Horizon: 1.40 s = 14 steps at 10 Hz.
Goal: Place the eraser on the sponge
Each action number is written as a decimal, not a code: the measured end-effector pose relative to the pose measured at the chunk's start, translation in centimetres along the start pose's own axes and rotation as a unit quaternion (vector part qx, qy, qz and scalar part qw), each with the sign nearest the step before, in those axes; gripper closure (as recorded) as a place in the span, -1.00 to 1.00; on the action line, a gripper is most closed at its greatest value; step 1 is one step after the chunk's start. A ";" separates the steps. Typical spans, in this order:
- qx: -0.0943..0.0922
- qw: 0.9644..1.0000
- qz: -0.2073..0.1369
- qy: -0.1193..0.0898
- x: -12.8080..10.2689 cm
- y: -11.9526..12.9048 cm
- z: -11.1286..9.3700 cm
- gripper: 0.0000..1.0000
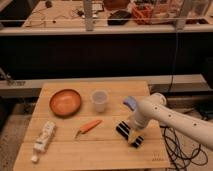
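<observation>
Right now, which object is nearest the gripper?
The black striped eraser: the gripper is right over it, while sponge, cup and carrot lie apart.

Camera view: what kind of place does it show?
Probably a robotics lab or workshop: a cluttered workbench behind, loose cables on the floor, and a wooden table of test objects. The gripper is at the eraser on that table.
</observation>
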 end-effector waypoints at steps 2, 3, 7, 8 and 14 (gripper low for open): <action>0.000 1.000 0.001 0.000 0.1 0.0 0.0 -0.60; -0.001 1.000 0.002 -0.001 0.0 -0.1 0.1 -0.60; -0.004 1.000 -0.002 0.004 0.2 -0.1 0.3 -0.60; -0.003 1.000 -0.004 0.004 0.2 -0.1 0.3 -0.60; -0.004 1.000 -0.011 0.009 0.3 0.0 0.6 -0.60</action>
